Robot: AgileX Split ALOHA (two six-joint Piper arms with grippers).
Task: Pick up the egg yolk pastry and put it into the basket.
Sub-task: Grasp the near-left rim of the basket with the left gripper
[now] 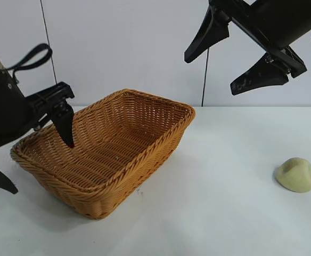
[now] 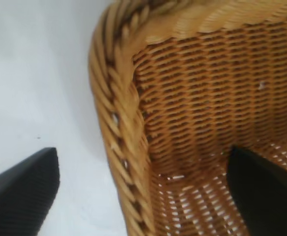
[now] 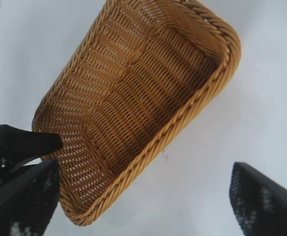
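Observation:
The egg yolk pastry (image 1: 295, 175), a pale yellowish-green dome, lies on the white table at the right, well apart from the basket (image 1: 145, 156). The orange-brown wicker basket sits left of centre with nothing in it. My left gripper (image 1: 42, 168) is open and straddles the basket's left corner, one finger inside and one outside the rim (image 2: 115, 98). My right gripper (image 1: 211, 74) hangs open high above the table, between basket and pastry, holding nothing. In the right wrist view the basket (image 3: 183, 123) shows below the open right gripper (image 3: 143, 201). Neither wrist view shows the pastry.
A white wall rises behind the table. Bare white tabletop (image 1: 224, 176) stretches between the basket and the pastry. One of the left gripper's fingers (image 3: 25, 142) shows at the basket's corner in the right wrist view.

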